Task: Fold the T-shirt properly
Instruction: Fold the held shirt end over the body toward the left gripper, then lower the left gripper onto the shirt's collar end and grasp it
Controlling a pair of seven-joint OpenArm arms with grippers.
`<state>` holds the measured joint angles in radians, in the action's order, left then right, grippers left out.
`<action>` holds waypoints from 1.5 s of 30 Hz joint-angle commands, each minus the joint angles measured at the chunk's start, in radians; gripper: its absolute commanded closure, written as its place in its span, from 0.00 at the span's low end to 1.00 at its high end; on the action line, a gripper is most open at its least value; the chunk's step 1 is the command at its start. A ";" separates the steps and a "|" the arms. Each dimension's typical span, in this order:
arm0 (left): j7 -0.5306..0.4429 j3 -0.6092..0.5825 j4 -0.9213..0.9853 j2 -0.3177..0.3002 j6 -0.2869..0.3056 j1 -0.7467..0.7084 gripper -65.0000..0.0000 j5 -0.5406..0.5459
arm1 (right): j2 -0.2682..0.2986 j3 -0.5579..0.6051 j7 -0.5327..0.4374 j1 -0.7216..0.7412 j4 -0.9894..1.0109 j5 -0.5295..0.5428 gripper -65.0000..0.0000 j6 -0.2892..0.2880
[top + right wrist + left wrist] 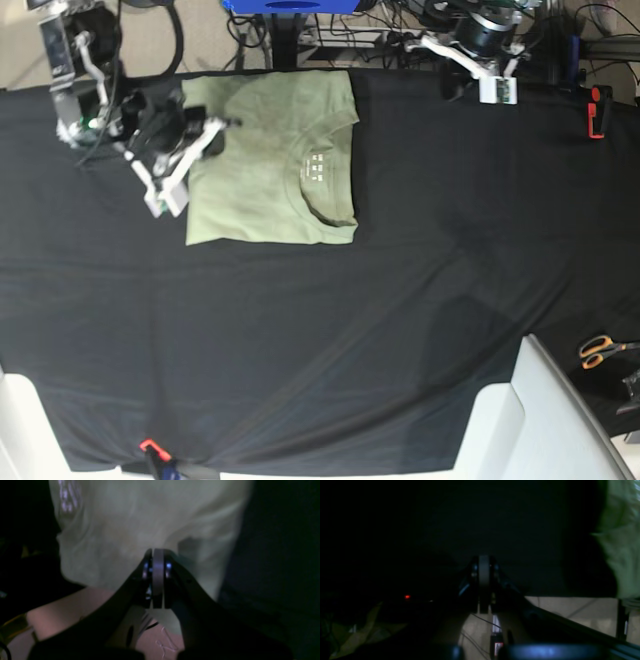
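The pale sage-green T-shirt point(260, 170) lies folded into a rough rectangle on the black table cloth point(400, 280) at the back left. Its collar and white label point(318, 165) face the right side. My right gripper point(222, 126) is at the shirt's left edge. In the right wrist view it point(158, 553) is shut, with its tips over the shirt fabric point(140, 517). My left gripper point(452, 84) hangs at the back right, apart from the shirt. In the left wrist view it point(484, 558) is shut over black cloth, with the shirt point(621, 535) at the far right.
Orange-handled scissors point(601, 349) lie off the cloth at the right. A red clamp point(595, 110) sits at the back right edge and an orange clip point(149, 447) at the front edge. A white panel point(530, 420) stands at the front right. Cables and a blue stand point(290, 6) are behind the table.
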<state>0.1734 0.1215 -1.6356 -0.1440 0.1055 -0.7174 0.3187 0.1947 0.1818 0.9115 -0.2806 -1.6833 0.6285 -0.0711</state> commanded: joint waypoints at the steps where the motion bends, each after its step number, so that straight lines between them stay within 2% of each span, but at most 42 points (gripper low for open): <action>1: -0.019 -0.016 -0.024 -0.007 -0.002 0.005 1.00 0.000 | 0.009 -0.005 -0.019 0.016 -0.001 0.011 1.00 -0.008; 7: -0.019 -0.076 -0.039 -0.009 -0.002 0.020 1.00 -0.002 | 0.038 0.003 -0.116 0.036 0.111 0.011 1.00 -0.008; 12: -0.010 -0.085 -0.079 -0.009 -0.002 0.014 1.00 0.001 | 0.078 0.002 -0.116 0.036 0.093 0.014 1.00 -0.008; 20: 0.197 -0.078 -0.233 -0.007 0.004 0.048 1.00 0.013 | 0.079 -0.005 -0.068 -0.072 -0.222 0.015 1.00 0.000; 22: 0.219 -0.081 -0.271 -0.007 0.004 0.064 1.00 0.072 | 0.079 -0.006 -0.070 -0.081 -0.240 0.014 1.00 0.001; 24: 0.219 -0.072 -0.280 -0.010 0.004 0.081 0.99 0.182 | 0.079 -0.006 -0.070 -0.081 -0.234 0.012 1.00 0.001; 27: 0.219 -0.084 -0.274 -0.062 0.004 0.120 0.54 0.323 | 0.087 -0.006 -0.070 -0.081 -0.228 0.011 1.00 0.001; 29: 0.219 -0.096 -0.260 -0.081 0.004 0.140 0.32 0.402 | 0.107 -0.006 -0.070 -0.081 -0.228 0.011 1.00 0.001; 30: 0.219 -0.102 -0.248 -0.087 0.004 0.149 0.22 0.432 | 0.108 -0.006 -0.071 -0.081 -0.228 0.011 1.00 0.001; 33: 0.219 -0.121 -0.196 -0.095 0.044 0.196 0.02 0.458 | 0.113 -0.006 -0.071 -0.081 -0.226 0.011 1.00 -0.002; 37: 0.219 -0.133 -0.053 -0.075 0.159 0.258 0.00 0.463 | 0.113 -0.006 -0.068 -0.081 -0.226 0.011 1.00 -0.005; 39: 0.219 -0.133 0.018 -0.045 0.162 0.278 0.00 0.455 | 0.113 -0.006 -0.068 -0.081 -0.226 0.011 1.00 -0.005; 42: 0.219 -0.138 0.105 -0.033 0.167 0.305 0.00 0.455 | 0.130 -0.006 -0.071 -0.081 -0.226 0.011 1.00 -0.005; 45: 0.219 -0.217 0.160 -0.038 0.167 0.347 0.00 0.455 | 0.133 -0.006 -0.071 -0.076 -0.226 0.011 1.00 -0.005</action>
<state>0.4000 -0.0971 -1.4574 -0.1856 0.2623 -0.3779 0.7620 0.3222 0.1802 0.8566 -0.3622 -1.8938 0.6243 -0.0677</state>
